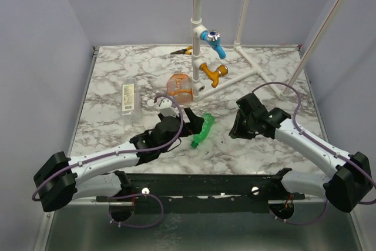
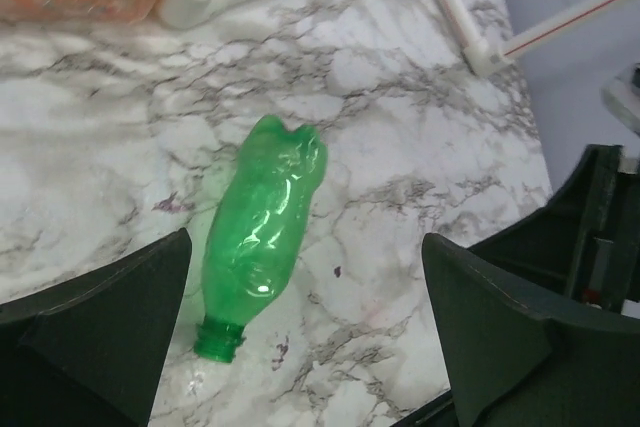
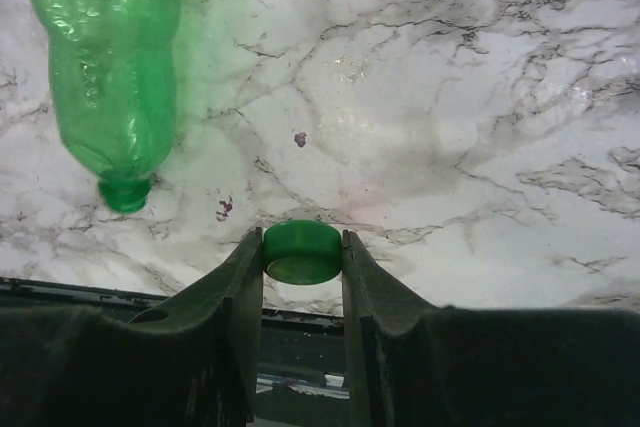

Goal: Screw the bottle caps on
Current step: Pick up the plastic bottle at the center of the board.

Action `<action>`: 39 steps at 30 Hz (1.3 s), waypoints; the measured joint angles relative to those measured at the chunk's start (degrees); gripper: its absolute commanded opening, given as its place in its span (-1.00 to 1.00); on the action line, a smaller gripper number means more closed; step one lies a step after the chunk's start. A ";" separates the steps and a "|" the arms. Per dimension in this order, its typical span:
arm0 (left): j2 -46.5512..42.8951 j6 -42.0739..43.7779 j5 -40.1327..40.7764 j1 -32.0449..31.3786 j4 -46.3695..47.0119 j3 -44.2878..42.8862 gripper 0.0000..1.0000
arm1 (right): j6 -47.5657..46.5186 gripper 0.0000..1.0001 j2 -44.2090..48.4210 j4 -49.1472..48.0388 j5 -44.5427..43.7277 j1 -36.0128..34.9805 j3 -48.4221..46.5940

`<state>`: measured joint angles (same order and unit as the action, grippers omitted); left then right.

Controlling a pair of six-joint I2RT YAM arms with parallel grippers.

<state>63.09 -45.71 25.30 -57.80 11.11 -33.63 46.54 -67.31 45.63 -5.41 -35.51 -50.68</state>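
operator: progress on the caps?

observer: none screwed on that i can see. biggest thing first: the marble table (image 1: pixel 258 151), with the white pipe frame (image 1: pixel 197 45) standing at the back of it. neither matters for this job.

operator: claws?

observer: left gripper (image 2: pixel 305 245) is spread wide, hanging over the green bottle (image 2: pixel 262 222) with a finger on each side, not touching it. right gripper (image 3: pixel 302 239) is pinched narrow on the dark green cap (image 3: pixel 301 255), which sits between its fingertips.

operator: and the bottles?

observer: orange bottle (image 1: pixel 180 88) sits just beside the frame's foot. clear labelled bottle (image 1: pixel 128 98) lies well apart, on the left. the top view is too small to tell whether either has a cap on. the green bottle lies on its side mid-table, between the two arms, its neck bare and pointing toward the near edge.

operator: so what's left?

observer: nearly all of it, i'd say. the green bottle needs gripping and steadying, then the cap goes to its neck and gets turned. the other bottles come after that.
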 measured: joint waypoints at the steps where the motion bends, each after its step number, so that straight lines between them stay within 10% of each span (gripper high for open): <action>1: -0.37 -2.45 0.83 -0.02 -1.88 0.15 0.97 | -0.13 -0.62 -0.09 -0.85 0.37 0.00 0.61; 12: 16.02 28.11 -3.15 2.45 -3.87 -7.13 0.97 | -0.17 -0.61 4.81 -2.80 0.07 0.00 3.08; 27: 13.99 103.51 -31.04 2.03 -12.94 -8.11 0.98 | 0.94 -0.58 13.18 0.79 -5.42 0.28 1.07; 39: 30.45 126.70 -30.64 0.07 -11.13 -12.87 0.97 | -0.11 -0.58 15.98 0.96 -7.50 0.37 -4.26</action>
<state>93.54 80.99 -5.34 -57.74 -0.01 -46.50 46.44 -51.33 46.59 -12.91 -35.14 -54.94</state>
